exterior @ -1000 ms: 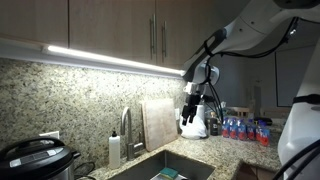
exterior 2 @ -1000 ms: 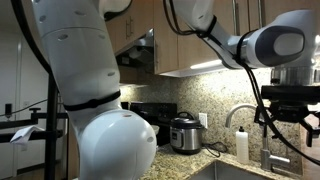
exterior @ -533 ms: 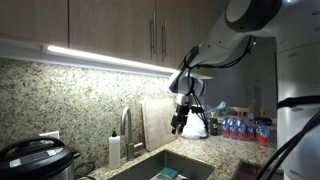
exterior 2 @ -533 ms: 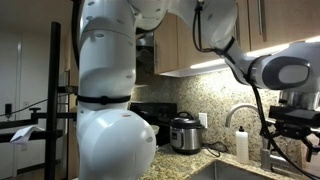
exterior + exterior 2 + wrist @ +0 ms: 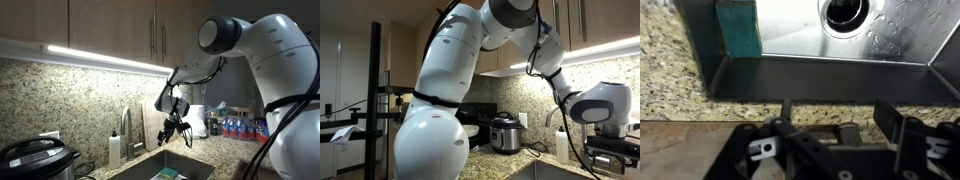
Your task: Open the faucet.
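The faucet (image 5: 126, 124) is a slim grey tap with an arched spout, standing behind the sink (image 5: 150, 166). It also shows in an exterior view (image 5: 558, 112). My gripper (image 5: 168, 131) hangs over the sink, to the right of the faucet and apart from it. In the wrist view its two fingers (image 5: 837, 122) stand wide apart with nothing held, above the sink's granite edge. A small grey cylinder (image 5: 848, 133) shows between them; I cannot tell what it is. The faucet's lever sticks out to the right at its base.
A white soap bottle (image 5: 115, 150) stands left of the faucet, also in an exterior view (image 5: 561, 147). A cutting board (image 5: 154, 118) leans on the backsplash. A rice cooker (image 5: 35, 160), water bottles (image 5: 240, 128), a green sponge (image 5: 738, 28) and the drain (image 5: 847, 11) are in view.
The arm has swung left and down, bringing the gripper from near the water bottles to over the sink, closer to the faucet. The gripper is starting to close.
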Motion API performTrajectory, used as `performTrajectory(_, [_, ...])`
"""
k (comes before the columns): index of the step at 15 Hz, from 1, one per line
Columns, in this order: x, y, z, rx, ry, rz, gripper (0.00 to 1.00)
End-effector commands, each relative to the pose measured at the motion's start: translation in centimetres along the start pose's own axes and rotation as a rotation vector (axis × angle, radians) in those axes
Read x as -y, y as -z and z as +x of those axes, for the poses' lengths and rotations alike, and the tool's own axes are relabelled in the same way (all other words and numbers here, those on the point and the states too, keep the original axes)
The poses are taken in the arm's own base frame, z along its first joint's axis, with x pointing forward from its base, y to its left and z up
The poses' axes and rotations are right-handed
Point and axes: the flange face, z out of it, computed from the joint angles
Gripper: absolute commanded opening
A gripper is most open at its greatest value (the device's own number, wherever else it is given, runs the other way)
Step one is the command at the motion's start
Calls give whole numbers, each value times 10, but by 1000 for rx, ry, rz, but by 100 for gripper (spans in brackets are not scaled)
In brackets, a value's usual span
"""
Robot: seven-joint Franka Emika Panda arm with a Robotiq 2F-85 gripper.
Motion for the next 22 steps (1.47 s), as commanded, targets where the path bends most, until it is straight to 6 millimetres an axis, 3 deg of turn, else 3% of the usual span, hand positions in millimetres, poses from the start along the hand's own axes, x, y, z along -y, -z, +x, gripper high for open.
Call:
performTrajectory(1, [-4, -2, -4, -119, 27, 4, 53])
performTrajectory(5, [-1, 3, 5, -255, 88, 6, 27])
performTrajectory(9, [3, -14, 17, -322, 159, 17, 1])
performTrajectory(13, [2, -24, 21, -416, 144, -1, 0])
performTrajectory(14, [8, -21, 19, -372, 134, 39, 0])
performTrajectory(22, [6, -27, 23, -406, 137, 47, 0])
